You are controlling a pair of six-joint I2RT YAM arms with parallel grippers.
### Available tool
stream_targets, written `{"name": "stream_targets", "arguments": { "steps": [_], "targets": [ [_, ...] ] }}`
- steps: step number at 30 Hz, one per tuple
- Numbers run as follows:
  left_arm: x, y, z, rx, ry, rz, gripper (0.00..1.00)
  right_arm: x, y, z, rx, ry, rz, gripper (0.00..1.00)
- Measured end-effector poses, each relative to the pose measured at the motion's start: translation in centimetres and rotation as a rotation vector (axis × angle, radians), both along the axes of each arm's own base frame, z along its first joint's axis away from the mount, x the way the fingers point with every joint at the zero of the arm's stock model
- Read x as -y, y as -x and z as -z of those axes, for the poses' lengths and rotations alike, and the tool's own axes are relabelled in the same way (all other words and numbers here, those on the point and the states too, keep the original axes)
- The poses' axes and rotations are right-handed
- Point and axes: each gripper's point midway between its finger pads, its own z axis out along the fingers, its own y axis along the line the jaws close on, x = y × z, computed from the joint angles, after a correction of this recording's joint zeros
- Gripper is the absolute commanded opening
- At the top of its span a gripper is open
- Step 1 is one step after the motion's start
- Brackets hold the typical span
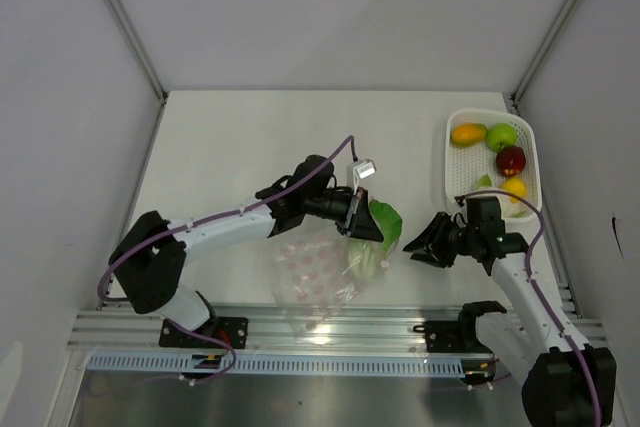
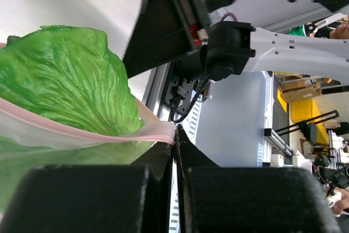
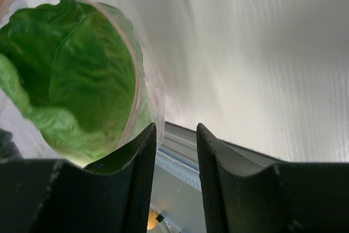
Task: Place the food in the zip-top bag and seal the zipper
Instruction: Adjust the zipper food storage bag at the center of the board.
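Note:
The clear zip-top bag (image 1: pixel 318 277) with pink dots lies at the near middle of the table. The green-white cabbage (image 1: pixel 382 230) sits in its open mouth, partly inside. My left gripper (image 1: pixel 366 222) is shut on the bag's pink zipper strip (image 2: pixel 82 133) at the mouth edge and holds it up. In the right wrist view the cabbage (image 3: pixel 71 80) shows inside the bag's rim (image 3: pixel 133 80). My right gripper (image 1: pixel 422 245) is open and empty just right of the bag mouth. Its fingers (image 3: pixel 142 178) hold nothing.
A white mesh basket (image 1: pixel 451 162) at the back right holds an orange-yellow fruit (image 1: pixel 467 133), a green apple (image 1: pixel 501 136), a red apple (image 1: pixel 511 160) and a yellow fruit (image 1: pixel 515 188). An aluminium rail (image 1: pixel 330 327) runs along the near table edge.

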Motion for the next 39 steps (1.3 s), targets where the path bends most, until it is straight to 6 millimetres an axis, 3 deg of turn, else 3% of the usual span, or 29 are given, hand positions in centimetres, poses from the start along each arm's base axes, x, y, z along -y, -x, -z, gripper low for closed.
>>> {"name": "stream_targets", "arguments": {
  "steps": [16,33,39],
  "targets": [
    [-0.2,0.3,0.0,-0.004,0.002,0.006,0.01,-0.3,-3.1,0.5,0.014,-0.058,0.034,0.39],
    [-0.1,0.3,-0.2,0.003,0.012,0.009,0.01,-1.5,-3.8,0.7,0.001,-0.098,0.009,0.38],
    [-0.1,0.3,-0.2,0.003,0.012,0.010,0.01,-1.2,-4.1,-0.4,0.050,-0.083,0.026,0.39]
  ]
}}
